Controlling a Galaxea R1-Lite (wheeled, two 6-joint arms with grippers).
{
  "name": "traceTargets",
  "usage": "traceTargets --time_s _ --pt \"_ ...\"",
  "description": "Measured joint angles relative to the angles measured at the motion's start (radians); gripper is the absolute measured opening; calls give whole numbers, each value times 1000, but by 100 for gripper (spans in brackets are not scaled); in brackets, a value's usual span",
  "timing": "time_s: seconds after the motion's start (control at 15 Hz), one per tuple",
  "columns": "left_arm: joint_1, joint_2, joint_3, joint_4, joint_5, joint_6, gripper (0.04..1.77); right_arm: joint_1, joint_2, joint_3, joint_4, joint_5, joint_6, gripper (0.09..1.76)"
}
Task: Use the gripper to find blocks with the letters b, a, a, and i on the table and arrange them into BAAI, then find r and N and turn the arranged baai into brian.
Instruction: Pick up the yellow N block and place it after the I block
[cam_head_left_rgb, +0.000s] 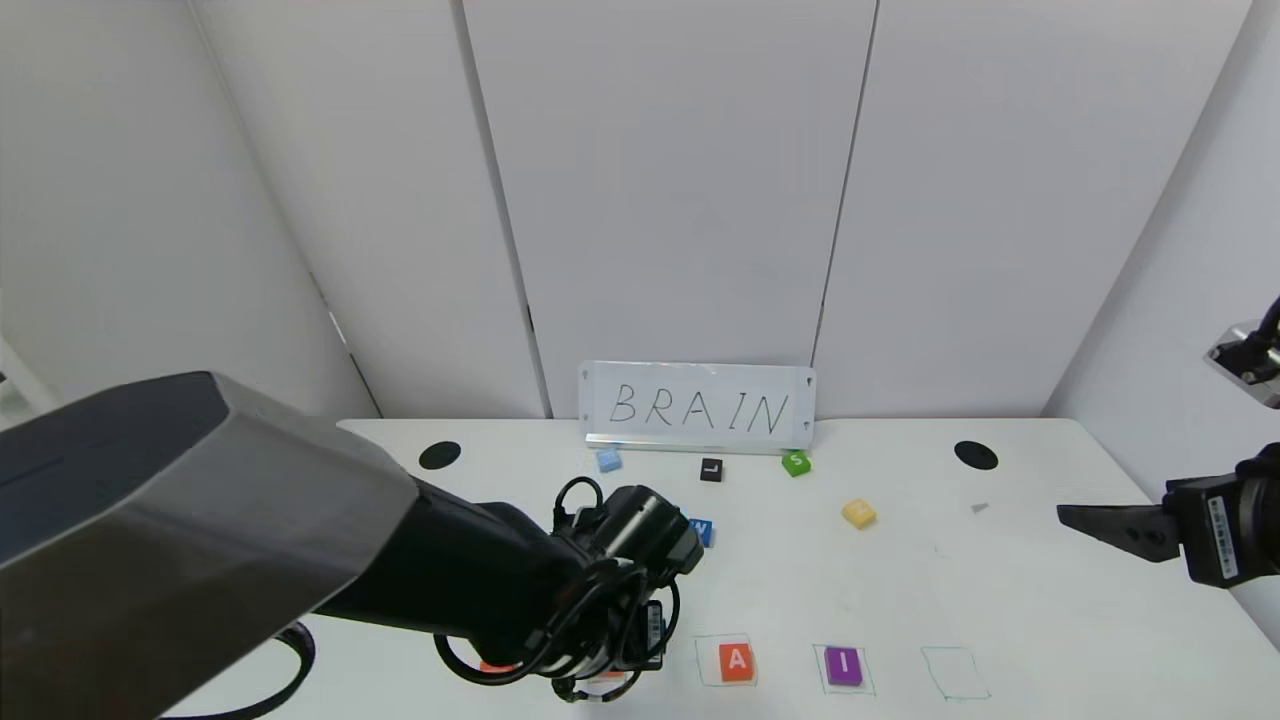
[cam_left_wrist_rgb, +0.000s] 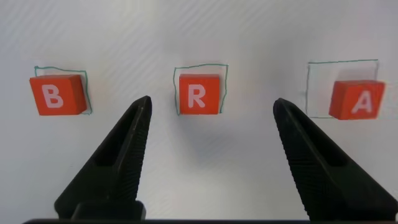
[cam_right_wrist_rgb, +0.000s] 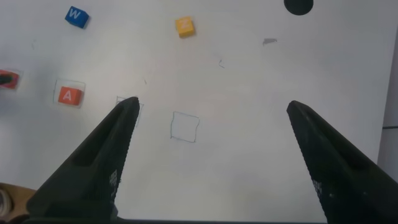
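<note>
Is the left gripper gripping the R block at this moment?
No: the left gripper is open, its fingers apart on either side of the R block, which sits free in its drawn square.
</note>
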Motion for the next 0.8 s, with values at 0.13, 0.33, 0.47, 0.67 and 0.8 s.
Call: traceTargets --time_s 0.13,0.33,0.47,0.67,0.8 --pt "0 -70 -3 2 -20 88 147 0 1 0 3 1 0 171" --pt "1 -186 -7 50 -72 241 155 2 4 0 4 2 0 171" --pt "4 -261 -9 106 -96 341 159 -7 16 -1 4 5 1 171" --pt "16 -365 18 141 -130 438 163 -14 69 -17 6 12 -32 171" --pt "44 -411 37 146 -144 479 165 -6 111 -45 16 12 -54 171"
